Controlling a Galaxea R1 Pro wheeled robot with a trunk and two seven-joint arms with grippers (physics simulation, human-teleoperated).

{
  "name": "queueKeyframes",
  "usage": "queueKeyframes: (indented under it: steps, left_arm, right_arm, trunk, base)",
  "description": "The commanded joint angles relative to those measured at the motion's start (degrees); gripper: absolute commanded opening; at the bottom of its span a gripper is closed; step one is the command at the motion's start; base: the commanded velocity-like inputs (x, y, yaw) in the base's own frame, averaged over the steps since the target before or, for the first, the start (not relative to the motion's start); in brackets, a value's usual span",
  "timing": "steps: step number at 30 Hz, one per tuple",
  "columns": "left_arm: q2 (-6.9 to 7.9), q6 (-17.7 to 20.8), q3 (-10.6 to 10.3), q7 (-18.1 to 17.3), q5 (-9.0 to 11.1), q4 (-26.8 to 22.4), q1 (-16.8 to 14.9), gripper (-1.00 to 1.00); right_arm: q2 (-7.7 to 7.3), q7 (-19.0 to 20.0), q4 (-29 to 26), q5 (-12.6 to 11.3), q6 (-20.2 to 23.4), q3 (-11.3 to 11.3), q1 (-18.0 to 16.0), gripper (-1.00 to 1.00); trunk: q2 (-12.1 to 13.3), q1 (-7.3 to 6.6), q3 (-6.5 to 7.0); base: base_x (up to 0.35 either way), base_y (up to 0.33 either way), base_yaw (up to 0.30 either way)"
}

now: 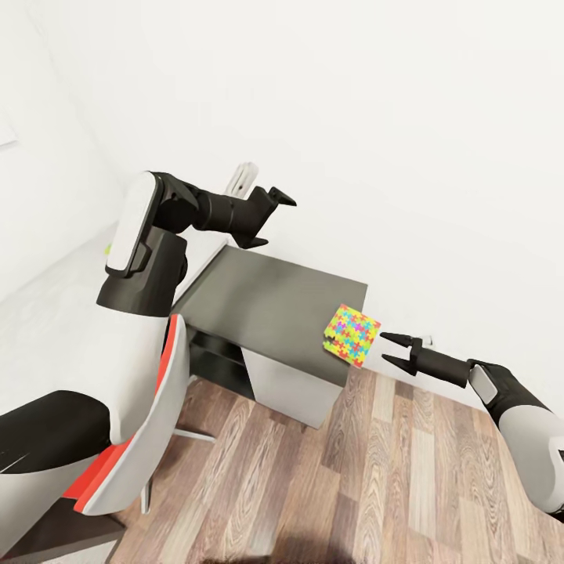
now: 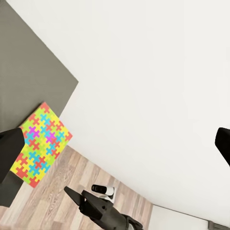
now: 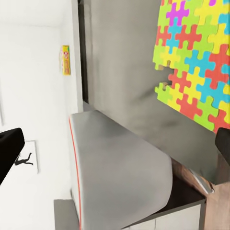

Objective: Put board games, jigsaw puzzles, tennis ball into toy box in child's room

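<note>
While the wood-plank floor (image 1: 376,470) spreads nearest the robot, a grey chair with a red edge (image 1: 149,423) stands at the near left, tucked against the table (image 1: 266,301). Just past the floor, the right gripper (image 1: 394,350) hovers with its two fingers spread wide and empty, pointing at a jigsaw puzzle (image 1: 352,334). That puzzle lies flat on the table's near right corner, partly overhanging the edge. Farther back, the left gripper (image 1: 270,219) hangs above the table's far left end, fingers parted, holding nothing, before the white wall (image 1: 407,117).
</note>
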Motion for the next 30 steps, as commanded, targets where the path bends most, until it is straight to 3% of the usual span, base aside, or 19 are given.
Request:
queueKeyframes:
  steps: [1,20,25,30]
  left_arm:
    - [-0.04,0.2,0.1,0.5,0.4,0.2,-0.3,1.00]
    - [-0.31,0.1,0.0,0.4,2.6,2.9,-2.3,1.00]
    - [-0.41,0.1,0.0,0.3,2.8,3.7,-2.8,1.00]
    - [-0.57,0.1,0.0,0.3,2.9,4.2,-3.5,1.00]
  right_arm:
    - [0.00,0.1,0.0,-0.1,0.3,-0.1,0.0,1.00]
    - [-0.19,-1.8,-0.1,-0.3,0.2,-0.5,-0.2,1.00]
    - [-0.29,-2.6,-0.1,-1.0,0.1,-2.1,-0.5,1.00]
    - [-0.38,-4.1,-0.3,-1.5,-0.1,-5.2,-0.6,1.00]
  trunk:
    - [-0.1,0.03,-0.19]
    - [-0.1,0.03,-1.95]
    - [-0.1,0.03,-2.42]
    - [-0.1,0.03,-2.88]
  base:
    - [0.000,0.000,0.000]
    - [0.000,0.000,0.000]
    - [0.000,0.000,0.000]
    - [0.000,0.000,0.000]
